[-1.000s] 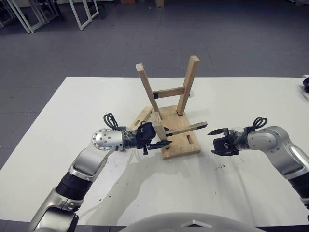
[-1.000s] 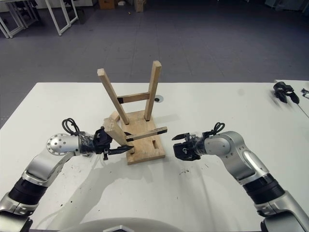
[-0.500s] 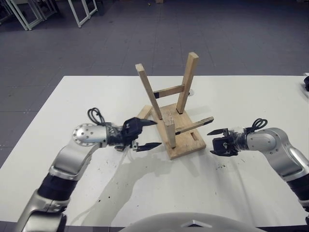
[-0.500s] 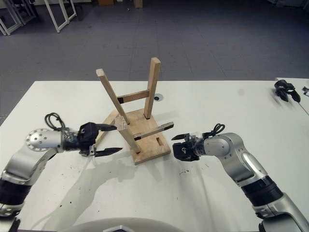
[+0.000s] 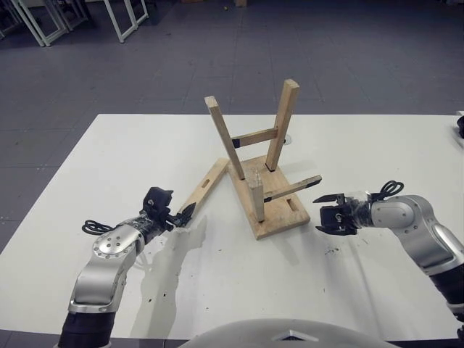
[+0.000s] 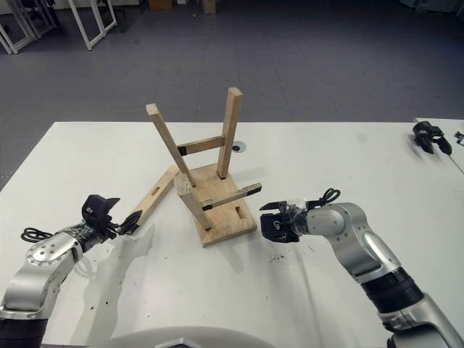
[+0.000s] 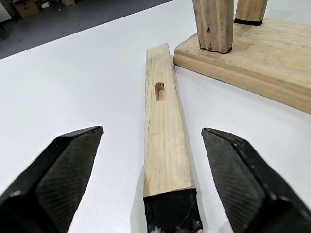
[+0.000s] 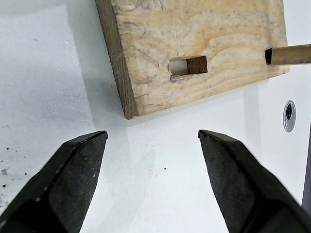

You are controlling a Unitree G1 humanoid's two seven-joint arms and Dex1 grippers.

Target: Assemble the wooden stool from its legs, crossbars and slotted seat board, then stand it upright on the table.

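The slotted seat board (image 5: 274, 210) lies flat on the white table. Two legs (image 5: 225, 139) (image 5: 281, 125) joined by a crossbar (image 5: 255, 137) stand up from its far side. A third leg (image 5: 256, 200) stands tilted at its near left corner, with a crossbar (image 5: 291, 189) jutting right from it. A loose leg (image 5: 206, 184) lies on the table left of the board. My left gripper (image 5: 178, 215) is open at that leg's near end, whose black-tipped end (image 7: 171, 213) lies between the fingers. My right gripper (image 5: 326, 210) is open just right of the board, facing its empty slot (image 8: 188, 65).
A small round hole (image 6: 239, 147) is in the table behind the stool. A black object (image 6: 428, 138) sits at the far right table edge. Dark specks dot the table in front of the board. Bare table lies between the arms.
My left gripper let go of the third leg, opened, and drew back left to the loose leg's near end. The board turned slightly. My right gripper stayed nearly still.
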